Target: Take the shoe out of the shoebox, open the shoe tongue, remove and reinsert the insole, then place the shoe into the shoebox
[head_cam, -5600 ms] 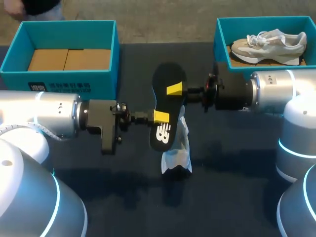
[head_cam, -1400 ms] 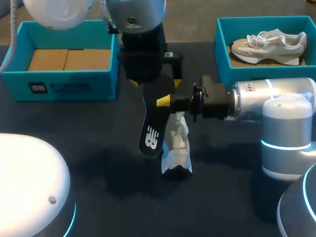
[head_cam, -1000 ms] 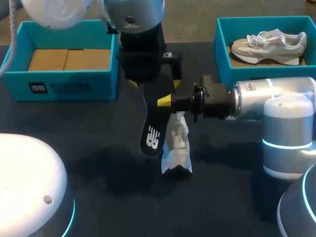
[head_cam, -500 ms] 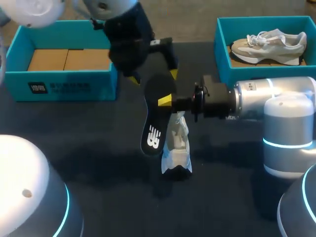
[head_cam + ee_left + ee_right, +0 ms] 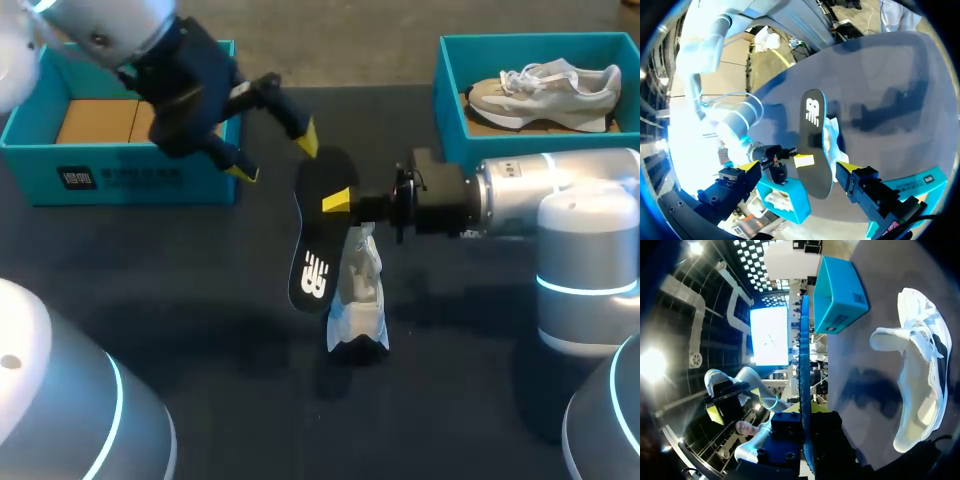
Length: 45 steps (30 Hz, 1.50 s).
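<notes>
The black insole (image 5: 318,235) hangs flat over the table's middle, with my right gripper (image 5: 340,203) shut on its rim. In the right wrist view the insole (image 5: 804,365) shows edge-on between that gripper's fingers (image 5: 805,440). Under and just right of it a white shoe (image 5: 358,295) lies on the dark table, also seen beside the right gripper as the shoe (image 5: 920,375). My left gripper (image 5: 275,153) is open and empty, up and left of the insole's top end. In the left wrist view its gripper (image 5: 799,166) has the insole (image 5: 812,135) ahead of it.
A teal shoebox (image 5: 445,95) at the back right holds a second grey-white shoe (image 5: 545,88). Another teal box (image 5: 130,160) at the back left holds cardboard pieces. The left arm stands above the table in front of that box.
My left gripper has drawn back from the insole, up and to the left, staying open. The right gripper keeps the insole nearly still.
</notes>
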Each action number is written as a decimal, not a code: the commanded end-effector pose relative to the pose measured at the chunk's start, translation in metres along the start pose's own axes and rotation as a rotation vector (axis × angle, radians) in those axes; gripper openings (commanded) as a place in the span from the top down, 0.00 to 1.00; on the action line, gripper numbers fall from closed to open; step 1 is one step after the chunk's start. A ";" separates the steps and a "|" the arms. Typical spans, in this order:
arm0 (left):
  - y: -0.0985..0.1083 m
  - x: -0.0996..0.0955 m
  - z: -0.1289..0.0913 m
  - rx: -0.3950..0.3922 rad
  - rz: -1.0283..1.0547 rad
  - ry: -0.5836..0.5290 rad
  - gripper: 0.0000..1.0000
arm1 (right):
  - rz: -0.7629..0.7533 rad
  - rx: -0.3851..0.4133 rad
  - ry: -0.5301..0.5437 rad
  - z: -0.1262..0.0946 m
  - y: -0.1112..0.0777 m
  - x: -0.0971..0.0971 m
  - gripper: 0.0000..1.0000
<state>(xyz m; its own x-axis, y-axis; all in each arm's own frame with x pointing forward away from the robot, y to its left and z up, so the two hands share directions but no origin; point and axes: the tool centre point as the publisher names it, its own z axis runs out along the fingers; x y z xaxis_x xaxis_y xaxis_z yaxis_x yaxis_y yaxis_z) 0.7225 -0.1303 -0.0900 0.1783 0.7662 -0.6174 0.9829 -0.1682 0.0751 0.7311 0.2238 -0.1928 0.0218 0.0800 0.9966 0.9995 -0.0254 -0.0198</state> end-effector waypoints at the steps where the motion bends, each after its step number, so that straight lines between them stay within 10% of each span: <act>1: -0.003 0.011 0.001 -0.008 0.003 -0.248 0.00 | 0.003 0.003 -0.007 0.000 -0.001 0.002 1.00; 45: 0.022 0.034 0.044 -0.101 -0.125 -0.617 0.00 | -0.038 -0.026 0.100 0.004 -0.007 0.032 1.00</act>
<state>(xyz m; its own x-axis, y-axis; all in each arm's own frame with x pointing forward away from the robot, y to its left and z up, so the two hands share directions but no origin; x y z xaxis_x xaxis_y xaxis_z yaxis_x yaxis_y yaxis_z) 0.7487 -0.1281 -0.1356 0.0353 0.3467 -0.9373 0.9991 -0.0345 0.0249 0.7276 0.2260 -0.1594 -0.0188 -0.0098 0.9998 0.9989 -0.0434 0.0184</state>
